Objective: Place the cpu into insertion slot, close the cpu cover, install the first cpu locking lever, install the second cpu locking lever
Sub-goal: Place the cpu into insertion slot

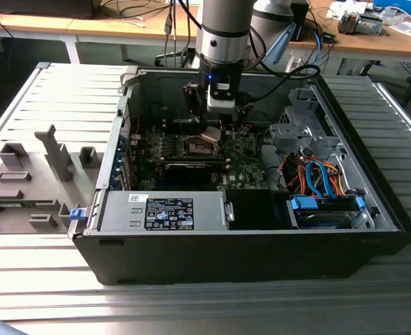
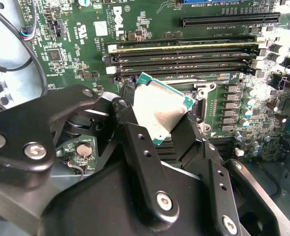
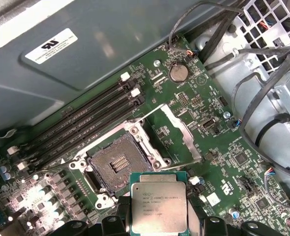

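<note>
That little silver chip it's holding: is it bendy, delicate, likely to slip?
The cpu looks like a flat plate with a metal top, so it is probably stiff and won't flex. It is thin and small, so it is likely light. The tool pinches it by two opposite edges only, so the smooth sides might slip if bumped.
</note>
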`<state>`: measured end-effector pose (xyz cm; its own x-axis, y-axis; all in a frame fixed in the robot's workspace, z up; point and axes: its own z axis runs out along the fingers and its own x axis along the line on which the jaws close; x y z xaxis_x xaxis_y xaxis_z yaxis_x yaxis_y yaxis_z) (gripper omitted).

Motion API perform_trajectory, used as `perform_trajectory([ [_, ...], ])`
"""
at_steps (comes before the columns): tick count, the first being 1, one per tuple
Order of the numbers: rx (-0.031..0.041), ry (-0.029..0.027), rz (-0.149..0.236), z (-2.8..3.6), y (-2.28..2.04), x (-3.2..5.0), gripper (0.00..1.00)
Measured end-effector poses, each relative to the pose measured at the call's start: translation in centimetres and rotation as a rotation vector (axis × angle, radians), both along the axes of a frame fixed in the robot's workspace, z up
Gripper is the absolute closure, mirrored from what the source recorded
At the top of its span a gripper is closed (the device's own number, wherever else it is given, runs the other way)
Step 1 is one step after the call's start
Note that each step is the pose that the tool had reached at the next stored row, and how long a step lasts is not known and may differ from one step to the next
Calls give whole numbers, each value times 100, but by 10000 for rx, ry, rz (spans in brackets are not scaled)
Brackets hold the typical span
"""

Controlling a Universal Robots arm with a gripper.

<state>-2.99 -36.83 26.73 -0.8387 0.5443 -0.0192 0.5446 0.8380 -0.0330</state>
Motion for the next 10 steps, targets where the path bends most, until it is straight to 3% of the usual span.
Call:
perform_trajectory([
  [10,-68,0,-228,-1,0,0,46],
])
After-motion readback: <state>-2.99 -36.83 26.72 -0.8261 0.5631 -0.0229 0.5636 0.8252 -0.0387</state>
